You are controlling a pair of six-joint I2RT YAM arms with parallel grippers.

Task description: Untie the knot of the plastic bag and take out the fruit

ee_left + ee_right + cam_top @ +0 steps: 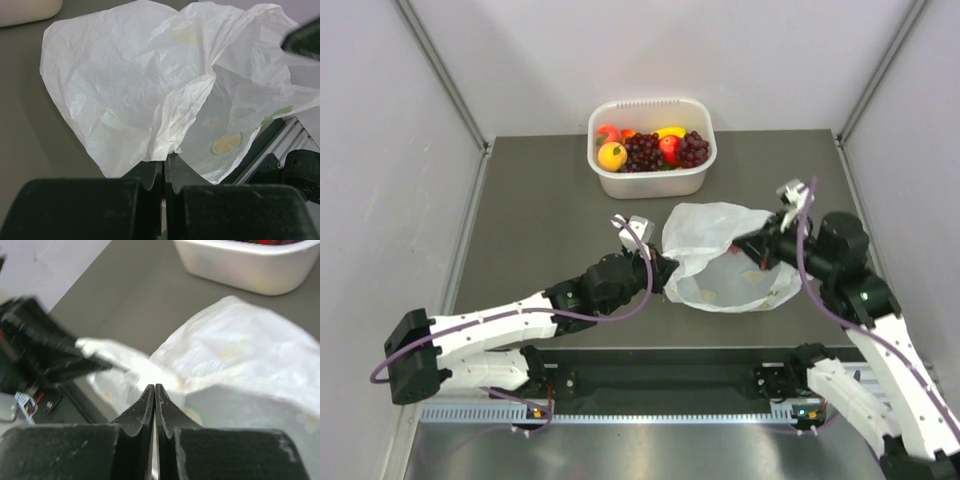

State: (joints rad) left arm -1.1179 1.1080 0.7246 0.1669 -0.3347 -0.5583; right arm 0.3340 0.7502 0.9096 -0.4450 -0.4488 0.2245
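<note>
At the middle of the grey table, the plastic bag lies crumpled and partly spread between the two arms, well apart from the white tub at the far edge. The fruit sits heaped inside that tub, not in the bag. The left gripper meets the bag's left margin. Its jaws are pressed together with no gap between them, and a creased fold of the white film runs down into the pinch. The right gripper is over the middle of the bag's open mouth, its jaws likewise closed tip to tip against the film. That view is blurred, so whether any plastic is actually caught between them cannot be told. The overhead view alone shows the whole layout: both arms, the tub with its contents, and the bag reaching from the left gripper out past the right gripper's tips. The left wrist view alone shows the clamped fold in detail and the yellow lemon-slice print on the bag's thin wall. The right wrist view alone shows a white strip of bag leading across to the dark, out-of-focus left gripper at its left edge, with the tub's wall at upper right.
</note>
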